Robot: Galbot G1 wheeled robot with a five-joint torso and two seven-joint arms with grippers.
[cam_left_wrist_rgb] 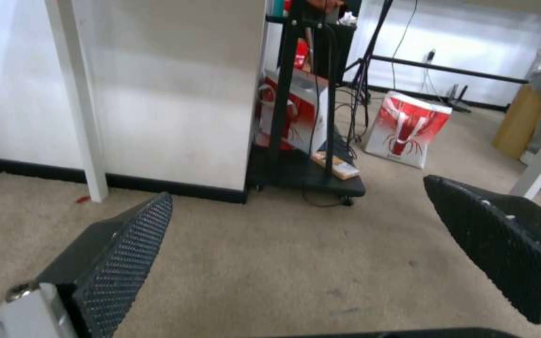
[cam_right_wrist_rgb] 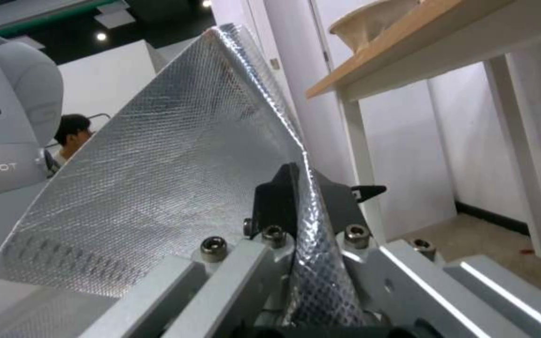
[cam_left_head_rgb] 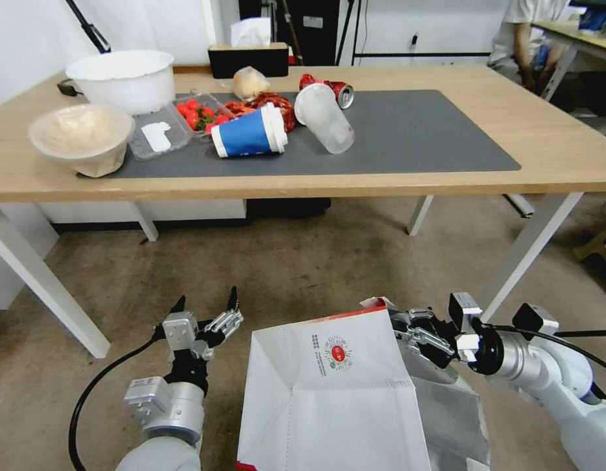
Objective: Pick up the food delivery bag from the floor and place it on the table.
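Note:
The food delivery bag (cam_left_head_rgb: pixel 329 399), white paper with a red rim, a round red logo and silver foil inside, hangs in front of me above the floor (cam_left_head_rgb: pixel 296 261). My right gripper (cam_left_head_rgb: pixel 400 330) is shut on the bag's upper right rim; in the right wrist view the foil wall (cam_right_wrist_rgb: pixel 176 173) is pinched between the black fingers (cam_right_wrist_rgb: pixel 277 199). My left gripper (cam_left_head_rgb: pixel 206 307) stands open to the left of the bag, apart from it; its wrist view has both ribbed pads (cam_left_wrist_rgb: pixel 127 244) spread over bare carpet. The table (cam_left_head_rgb: pixel 552 150) with its dark grey mat (cam_left_head_rgb: pixel 421 137) lies ahead.
On the mat's left half lie a blue cup (cam_left_head_rgb: pixel 247 134) and a clear cup (cam_left_head_rgb: pixel 324 118) on their sides, a red can (cam_left_head_rgb: pixel 328 88), a strawberry tray (cam_left_head_rgb: pixel 198 114), and two bowls (cam_left_head_rgb: pixel 123 78). White table legs (cam_left_head_rgb: pixel 525 248) stand ahead. A person sits far right behind the table.

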